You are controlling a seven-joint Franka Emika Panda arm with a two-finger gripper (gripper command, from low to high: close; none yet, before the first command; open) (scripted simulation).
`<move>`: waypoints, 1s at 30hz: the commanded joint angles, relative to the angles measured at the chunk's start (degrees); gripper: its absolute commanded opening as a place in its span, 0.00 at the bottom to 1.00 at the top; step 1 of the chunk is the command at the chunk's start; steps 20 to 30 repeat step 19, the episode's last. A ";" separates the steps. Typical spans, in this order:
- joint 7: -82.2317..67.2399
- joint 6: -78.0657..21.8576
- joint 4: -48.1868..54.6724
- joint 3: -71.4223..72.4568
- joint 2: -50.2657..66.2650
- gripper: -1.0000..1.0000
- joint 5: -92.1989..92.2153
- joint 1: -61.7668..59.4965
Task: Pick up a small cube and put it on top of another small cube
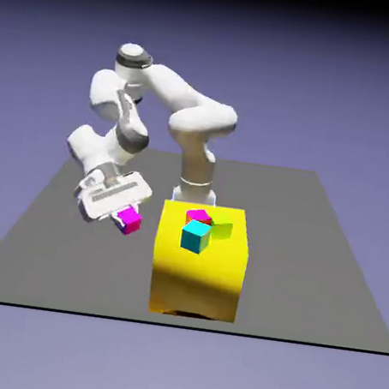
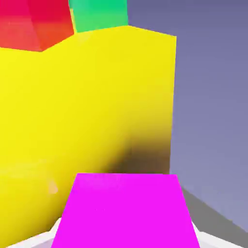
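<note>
Plain blue-violet backdrop, dark grey table, and a big yellow block sitting in the middle of it. On the exterior view's left of that block, the white arm's two-finger gripper is clamped tight on the small magenta cube with darker purple faces, holding it in the air just beside the block's upper edge. On top of the block sit a cyan cube and a magenta cube with a red face, touching or nearly so.

In the hand view the small magenta cube fills the bottom, hiding the fingertips. I'd guess it's light, rigid and flat-sided, so pinching two opposite faces near the middle seems right. Smooth faces might slip if tilted, though it's hard to tell from here.
</note>
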 commanded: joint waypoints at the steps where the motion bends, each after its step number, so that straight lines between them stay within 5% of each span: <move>1: 2.45 2.12 0.01 1.36 0.12 0.00 -0.16 2.08; 7: 16.26 14.69 -0.44 8.99 0.47 0.00 -1.78 13.90; 17: 17.48 30.44 1.01 -0.64 3.79 0.00 -5.89 26.96; 18: 17.48 30.44 1.01 -0.64 3.79 1.00 -5.89 26.96; 30: 17.48 30.44 1.01 -0.64 3.79 1.00 -5.89 26.96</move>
